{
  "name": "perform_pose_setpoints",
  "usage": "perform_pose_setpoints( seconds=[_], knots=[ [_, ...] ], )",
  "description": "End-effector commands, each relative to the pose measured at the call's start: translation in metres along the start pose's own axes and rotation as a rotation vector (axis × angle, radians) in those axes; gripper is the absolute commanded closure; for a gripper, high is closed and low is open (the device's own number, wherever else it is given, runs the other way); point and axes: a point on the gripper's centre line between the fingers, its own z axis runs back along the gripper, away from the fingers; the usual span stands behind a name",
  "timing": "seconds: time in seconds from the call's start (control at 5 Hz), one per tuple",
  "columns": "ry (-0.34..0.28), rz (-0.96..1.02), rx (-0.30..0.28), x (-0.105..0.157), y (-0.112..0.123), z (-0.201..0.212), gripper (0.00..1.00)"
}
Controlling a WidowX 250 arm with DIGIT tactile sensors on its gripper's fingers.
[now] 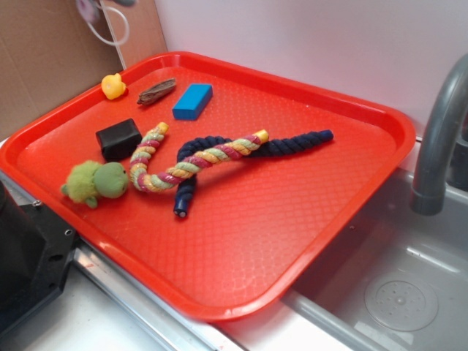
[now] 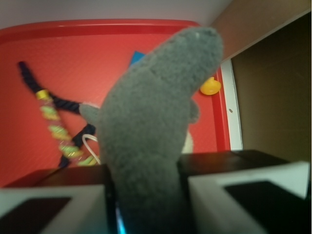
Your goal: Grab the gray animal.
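Note:
The gray animal [image 2: 156,112] fills the middle of the wrist view, a fuzzy gray plush standing up between my two fingers. My gripper [image 2: 146,195] is shut on its lower part, high above the red tray [image 2: 122,44]. Its left finger [image 2: 53,195] and right finger [image 2: 243,185] press against the plush on either side. In the exterior view only a pink-and-gray scrap of the animal [image 1: 89,7] and its white cord loop [image 1: 110,31] hang in at the top left edge. The gripper itself is out of that frame.
On the red tray [image 1: 292,241] lie a green plush frog [image 1: 95,183], a black block [image 1: 118,137], a yellow duck [image 1: 112,86], a brown piece [image 1: 156,91], a blue block [image 1: 192,101], a multicolour rope [image 1: 190,162] and a navy rope [image 1: 281,146]. A faucet [image 1: 439,131] and sink [image 1: 395,292] are to the right, and a cardboard wall [image 1: 44,58] to the left.

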Motion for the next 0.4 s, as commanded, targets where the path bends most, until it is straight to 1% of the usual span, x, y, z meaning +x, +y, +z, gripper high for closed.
perform_pose_setpoints(
  seconds=[0.0, 0.2],
  knots=[
    [-0.052, 0.058, 0.022, -0.036, 0.02, 0.046, 1.0],
    [-0.014, 0.076, 0.059, -0.035, 0.02, 0.032, 1.0]
  ],
)
